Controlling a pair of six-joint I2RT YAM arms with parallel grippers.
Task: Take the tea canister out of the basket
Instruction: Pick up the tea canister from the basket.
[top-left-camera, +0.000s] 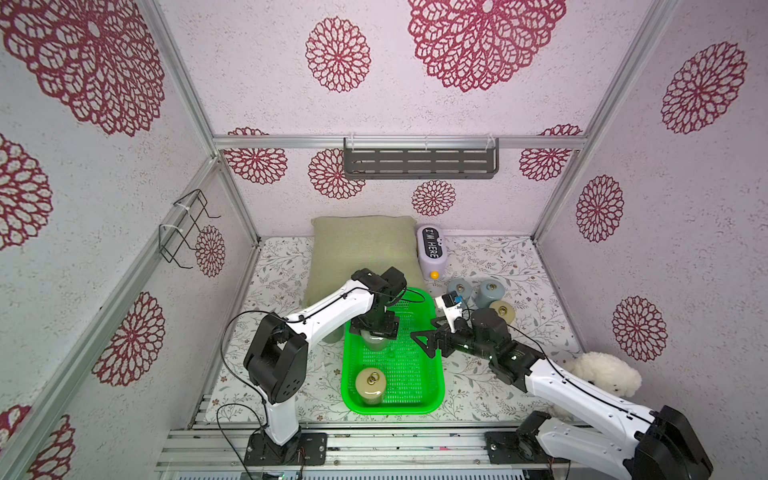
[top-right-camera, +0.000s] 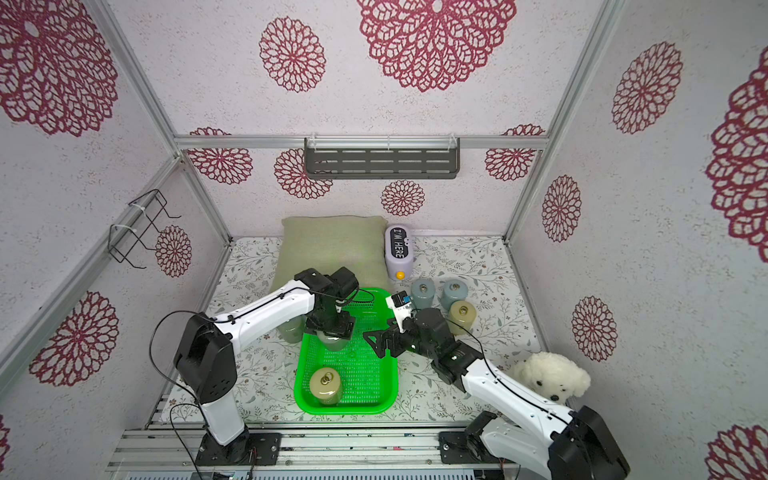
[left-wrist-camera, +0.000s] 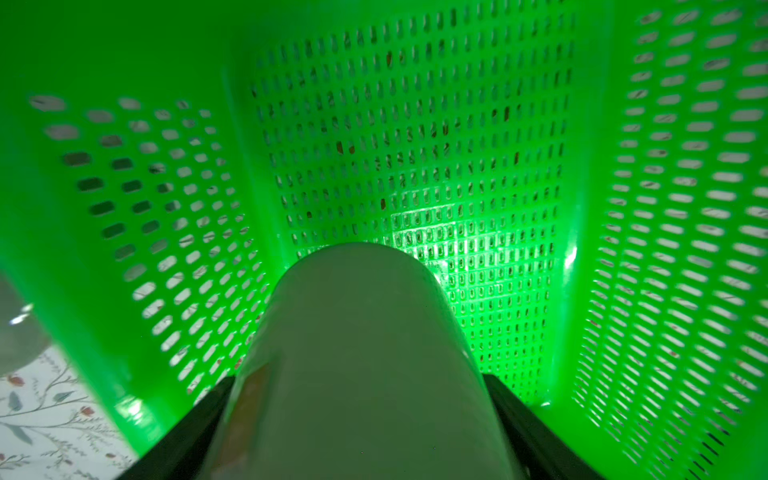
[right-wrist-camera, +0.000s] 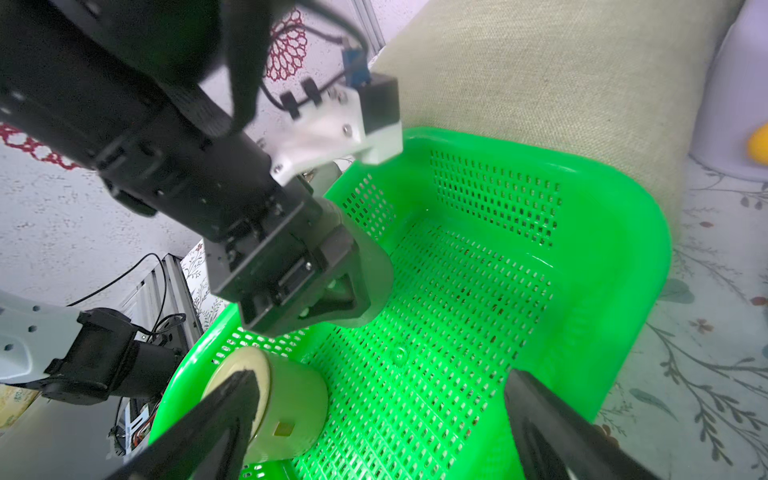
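1. Enclosure with pale walls, red floral medallions and an aluminium frame. The floor is a floral-print surface (top-left-camera: 478, 386). The green basket (top-left-camera: 409, 374) sits at its centre, long side running front to back.
2. The tea canister (left-wrist-camera: 365, 332) is pale grey-green and stands upright in the far left part of the basket, near the left wall. The left fingers (left-wrist-camera: 183, 432) stand one on each flank, closed against its sides; the left wrist view shows no gap. Cannot tell whether its base is off the mesh floor.
3. The left arm (top-left-camera: 328, 307) slants from the near-left base toward the basket. Its wrist is bent over, so the fingers point straight down. In both top views the black head hides the canister's lid.
4. The right fingers (right-wrist-camera: 216, 428) are spread wide with nothing between them. They lie level over the basket's right rim, pointing inward, apart from the tea canister. The right arm (top-left-camera: 582, 386) stretches low from the near-right base.
5. A second canister (top-left-camera: 370, 386), beige with a ring lid, stands in the basket's near left corner, apart from both sets of fingers.
6. Outside the basket:
   - a greenish canister (top-right-camera: 291, 330) just beyond the left wall, partly under the left arm;
   - two blue-grey canisters (top-left-camera: 459, 291) (top-left-camera: 490, 293) and a beige one (top-left-camera: 502, 312) to the far right;
   - a pillow (top-left-camera: 361, 245) behind the basket;
   - a plush dog (top-left-camera: 602, 372) by the right arm.
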